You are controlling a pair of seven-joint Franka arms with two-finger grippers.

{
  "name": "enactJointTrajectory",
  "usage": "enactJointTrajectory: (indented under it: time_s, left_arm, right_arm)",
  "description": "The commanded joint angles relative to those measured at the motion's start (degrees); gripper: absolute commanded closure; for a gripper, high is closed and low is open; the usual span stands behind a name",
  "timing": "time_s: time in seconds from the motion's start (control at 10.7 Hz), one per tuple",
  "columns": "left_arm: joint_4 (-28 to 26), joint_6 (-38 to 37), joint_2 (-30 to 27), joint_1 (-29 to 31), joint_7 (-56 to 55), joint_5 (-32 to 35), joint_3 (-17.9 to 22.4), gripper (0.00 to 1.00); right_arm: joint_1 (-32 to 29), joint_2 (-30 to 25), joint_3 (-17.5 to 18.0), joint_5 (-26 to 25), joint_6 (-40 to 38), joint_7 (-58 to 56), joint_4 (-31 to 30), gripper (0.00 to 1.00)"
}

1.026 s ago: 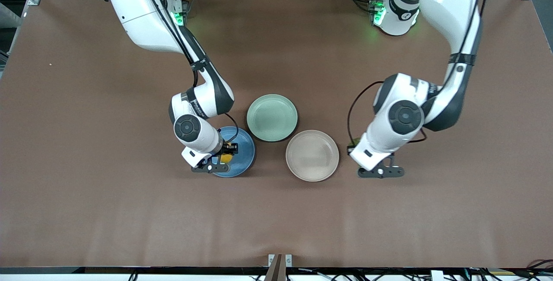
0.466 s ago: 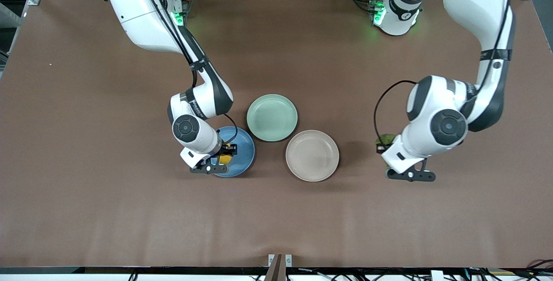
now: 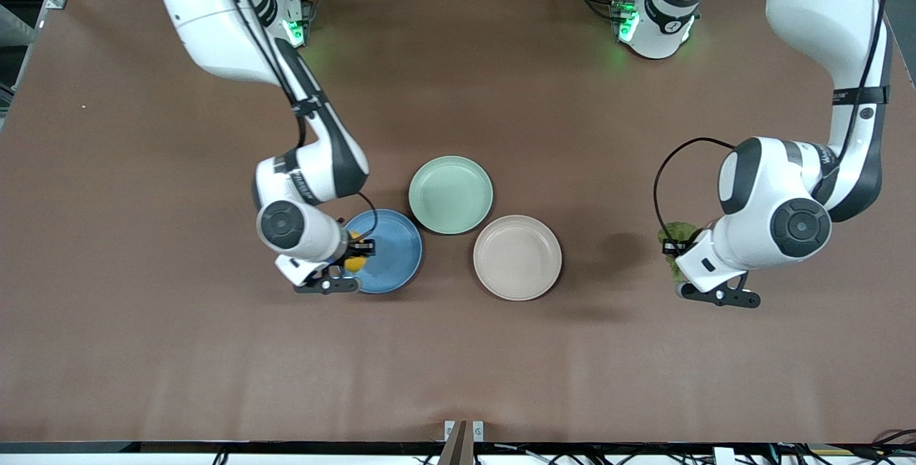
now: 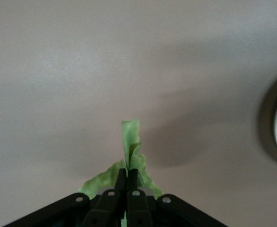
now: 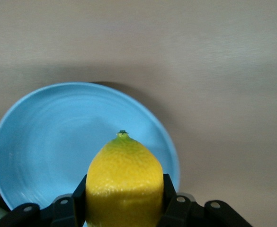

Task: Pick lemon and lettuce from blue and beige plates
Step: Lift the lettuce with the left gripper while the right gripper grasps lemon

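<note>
Right gripper: mine, clamped on the lemon across its belly, lifted over the blue plate's rim at about 9 o'clock of that plate.
Left gripper: also mine, pressed together on the lettuce leaf, up over bare table toward the left arm's end, well apart from the beige plate at its 3 o'clock.
Plates: blue and beige both bare; the mint-green plate sits at 11 o'clock of the beige one.
Doing it well: I judge both picks done; carry steadily, keep the squeeze firm, since the leaf is thin and limp, and the lemon is round and could roll out.
</note>
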Motion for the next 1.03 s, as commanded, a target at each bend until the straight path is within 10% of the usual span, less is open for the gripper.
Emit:
enactJointTrajectory:
  time_s: [0.0,0.19,0.28,0.93]
  left_arm:
    - [0.46,-0.44,1.36,0.43,0.67,1.36,-0.23,1.0]
    - [0.46,-0.44,2.07,0.61,-0.21,1.36,-0.23,0.12]
    - [0.38,-0.44,1.99,0.87,0.14,1.36,-0.23,0.0]
    - [-7.06,2.09,-1.51,1.13,-10.04,1.1,-0.76,0.0]
  right_arm:
    - [-3.62,-3.49,-0.65,-0.04,-4.14,-5.12,-0.88,0.65]
    - [-4.07,-4.55,-4.06,-2.41,-7.99,-9.67,-0.89,0.65]
    - [-4.24,-5.25,-6.0,-2.5,-10.1,-12.92,-0.97,0.65]
    - [-4.68,-7.81,-19.01,-2.59,-14.96,-31.84,-4.04,0.65]
